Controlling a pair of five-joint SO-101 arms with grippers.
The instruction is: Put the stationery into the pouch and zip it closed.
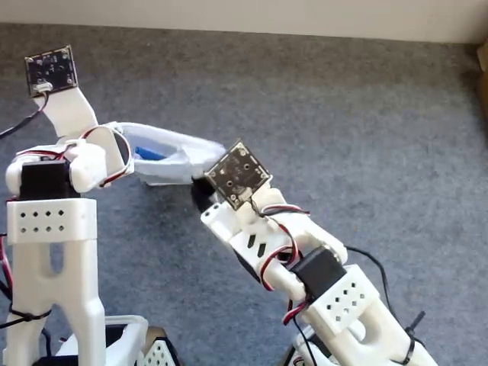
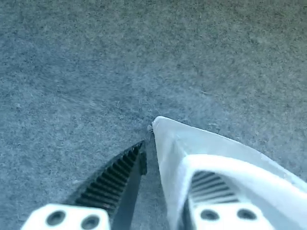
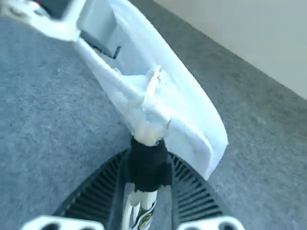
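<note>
1. High view, contents: stretching a pale, translucent pouch [image 1: 177,156] between the two arms, left of the middle of the grey carpet [image 1: 366,114]. Carrying one blue item [image 1: 149,154] inside, toward the end by the left arm [image 1: 76,164]. Meeting the right arm [image 1: 305,267] at the other end.
2. High view, room: leaving wide bare carpet to the right of the pouch and behind it, up to the pale wall [image 1: 305,14] along the far edge. Crowding the near side with both arms.
3. Left wrist view: pinching the pouch's wall in the left gripper [image 2: 149,139], closing the black ribbed finger [image 2: 115,179] tip-first onto the white material and showing the other finger's ribs through it. Ending the pouch in a pointed corner over plain carpet, with open floor beyond.
4. Right wrist view: clamping the right gripper [image 3: 148,155] on a slim pen [image 3: 148,167], gripping its black band between the ribbed pads [image 3: 187,191], with a white printed body below. Pressing the pen's white tip against the pouch's crumpled end, right at the seam. Running the pouch away from the jaws toward a white arm part at its far end, looking milky, thick-rimmed and slightly bowed. Leaving carpet free on both sides, with the wall well beyond.
</note>
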